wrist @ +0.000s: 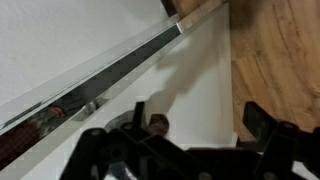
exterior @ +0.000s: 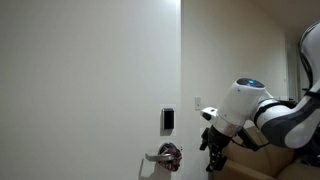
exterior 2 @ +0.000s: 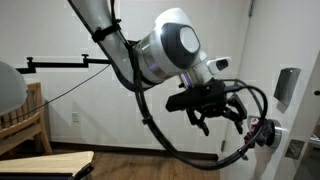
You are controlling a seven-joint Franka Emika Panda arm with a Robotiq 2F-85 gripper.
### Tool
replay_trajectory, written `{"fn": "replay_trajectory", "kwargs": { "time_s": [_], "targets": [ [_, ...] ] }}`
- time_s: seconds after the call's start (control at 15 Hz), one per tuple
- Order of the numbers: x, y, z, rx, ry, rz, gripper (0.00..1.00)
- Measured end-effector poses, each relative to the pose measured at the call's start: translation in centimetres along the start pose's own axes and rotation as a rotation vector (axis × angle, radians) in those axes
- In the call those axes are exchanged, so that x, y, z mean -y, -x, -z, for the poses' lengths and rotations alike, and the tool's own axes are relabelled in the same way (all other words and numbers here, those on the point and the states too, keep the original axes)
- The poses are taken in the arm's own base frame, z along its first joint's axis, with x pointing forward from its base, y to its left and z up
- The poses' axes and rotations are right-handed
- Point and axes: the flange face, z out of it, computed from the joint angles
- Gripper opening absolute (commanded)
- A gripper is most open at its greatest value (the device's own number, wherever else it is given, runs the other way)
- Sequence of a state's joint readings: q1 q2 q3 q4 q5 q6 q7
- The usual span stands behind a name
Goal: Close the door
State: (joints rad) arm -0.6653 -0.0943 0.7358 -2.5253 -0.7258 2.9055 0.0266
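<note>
Jaws are standing apart with nothing between them, and we are reading that mainly from the wrist view.

In an exterior view the gripper [exterior: 213, 142] is hanging just off the free edge of the door [exterior: 90, 80], on the wall side. The white panel is lying off to one side of the jaws, running tall and upright. The handle [exterior: 158, 157] is sitting slightly below the jaws and towards the panel, near but not touching. The keypad [exterior: 167, 120] is sitting above the handle, about level with the wrist.

In an exterior view from the opposite side the gripper [exterior 2: 213, 112] is pointing mostly down, beside the door [exterior 2: 303, 128], and the fingers [exterior 2: 200, 122] are spreading open in free air. The handle [exterior 2: 266, 133] is lying to one side of the jaws and a little lower, with a clear gap between them.

In the wrist view the gripper [wrist: 170, 128] is filling the lower edge, fingers wide. The door [wrist: 195, 88] is lying straight ahead, with a dark strip running diagonally across it; we cannot tell whether that is its edge or a gap. A dark round part [wrist: 152, 122], probably the handle's base, is showing between the fingers. The floor [wrist: 280, 60] is showing beyond.

We are judging that closing is asking for a push square against the panel's face, near the handle.
</note>
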Motion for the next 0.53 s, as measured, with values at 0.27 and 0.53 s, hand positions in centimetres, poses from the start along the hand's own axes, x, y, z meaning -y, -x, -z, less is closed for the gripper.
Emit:
{"fn": "replay_trajectory", "kwargs": {
  "time_s": [0.27, 0.53],
  "targets": [
    [3.5, 2.7, -3.8, 0.032, -0.185, -0.140, 1.00],
    [7.9, 3.9, -6.2, 0.037, -0.348, -0.309, 1.00]
  ]
}}
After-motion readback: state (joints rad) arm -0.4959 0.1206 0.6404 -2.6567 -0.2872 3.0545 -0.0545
